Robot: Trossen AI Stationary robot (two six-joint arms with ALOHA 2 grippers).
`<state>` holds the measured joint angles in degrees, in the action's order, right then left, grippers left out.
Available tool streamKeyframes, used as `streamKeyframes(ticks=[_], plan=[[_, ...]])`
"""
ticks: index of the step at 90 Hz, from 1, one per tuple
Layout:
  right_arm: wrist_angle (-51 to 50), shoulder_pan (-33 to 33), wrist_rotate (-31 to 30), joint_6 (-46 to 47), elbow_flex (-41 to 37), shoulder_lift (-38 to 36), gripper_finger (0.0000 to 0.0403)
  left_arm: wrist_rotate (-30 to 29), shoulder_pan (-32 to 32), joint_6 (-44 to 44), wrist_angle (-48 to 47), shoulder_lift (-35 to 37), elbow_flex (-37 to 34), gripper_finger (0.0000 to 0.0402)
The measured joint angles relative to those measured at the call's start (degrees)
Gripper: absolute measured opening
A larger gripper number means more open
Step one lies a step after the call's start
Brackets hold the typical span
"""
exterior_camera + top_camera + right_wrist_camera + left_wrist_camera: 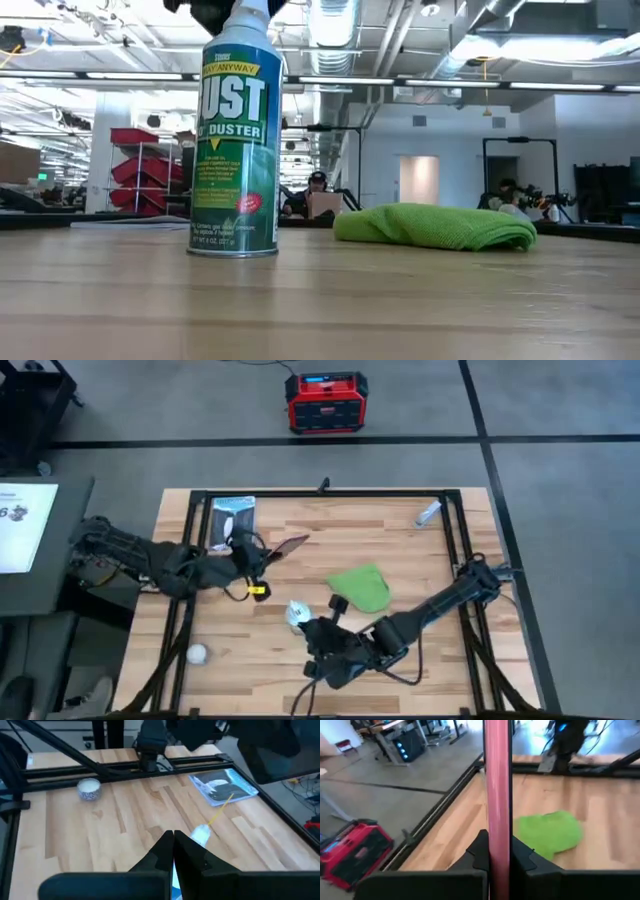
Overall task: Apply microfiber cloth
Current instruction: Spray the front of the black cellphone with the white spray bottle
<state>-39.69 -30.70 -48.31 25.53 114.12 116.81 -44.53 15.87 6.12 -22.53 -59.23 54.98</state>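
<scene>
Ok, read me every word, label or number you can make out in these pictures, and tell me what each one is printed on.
"UST" and "DUSTER": large white letters on the green and white spray can standing on the wooden table; the first letter is turned out of sight.
"ANYWAY": yellow band near the can's top, only partly legible.
Fine print and the red badge lower on the can: too small to read.
Blue display of the red box on the floor: unreadable.

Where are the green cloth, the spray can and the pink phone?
microfiber cloth [362, 587]: high view, middle of the fabric.
spray can [235, 160]: low view, printed label.
pink phone [497, 785]: left wrist view, pink back, held upright.
</scene>
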Motion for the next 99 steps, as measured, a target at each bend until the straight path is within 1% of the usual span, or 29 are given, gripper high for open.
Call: streamKeyframes(ticks=[9,19,31,43,54,61,64,71,82,90,99], plan=[[-2.70,1.15,0.02,0.01,0.01,-0.03,0.0000,3.78,-4.83,-3.98,2.18,1.64,0.00,0.0001],[-3.36,3.39,0.07,-0.44,-0.01,0.11,0.0000,13.58,-11.94,-7.50,6.99,1.53,0.02,0.0001],[-1.81,5.57,1.45,-4.09,-0.01,0.11,0.0000,23.60,-19.63,-11.22,14.07,-0.49,0.09,0.0001],[1.73,6.64,4.80,-7.41,-0.01,0.13,0.0000,34.14,-26.54,-10.43,16.47,-4.11,0.02,0.0001],[2.34,7.65,5.81,-7.75,-0.01,0.13,0.0000,40.25,-30.28,-9.70,17.13,-6.87,0.02,0.0001],[2.37,8.09,5.82,-7.20,-0.01,0.13,0.0000,42.78,-31.35,-9.98,17.10,-7.38,-0.09,0.0001],[2.48,8.24,5.79,-6.71,-0.01,0.13,0.0000,43.75,-31.60,-10.15,18.60,-7.32,-0.36,0.0001],[2.49,8.76,5.80,-5.90,-0.01,0.13,0.0000,45.96,-32.09,-9.06,26.58,-6.06,-4.20,0.0001],[2.83,8.92,5.79,-5.41,-0.01,0.13,0.0000,49.74,-32.54,-5.08,41.17,-4.53,-15.00,0.0001],[2.91,9.09,5.79,-5.45,-0.01,0.13,0.0000,50.33,-32.56,-3.45,48.18,-3.39,-22.56,0.0001],[2.87,9.09,5.77,-6.44,-0.01,0.13,0.0000,50.30,-33.29,-2.16,53.08,-1.30,-28.27,0.0001]])
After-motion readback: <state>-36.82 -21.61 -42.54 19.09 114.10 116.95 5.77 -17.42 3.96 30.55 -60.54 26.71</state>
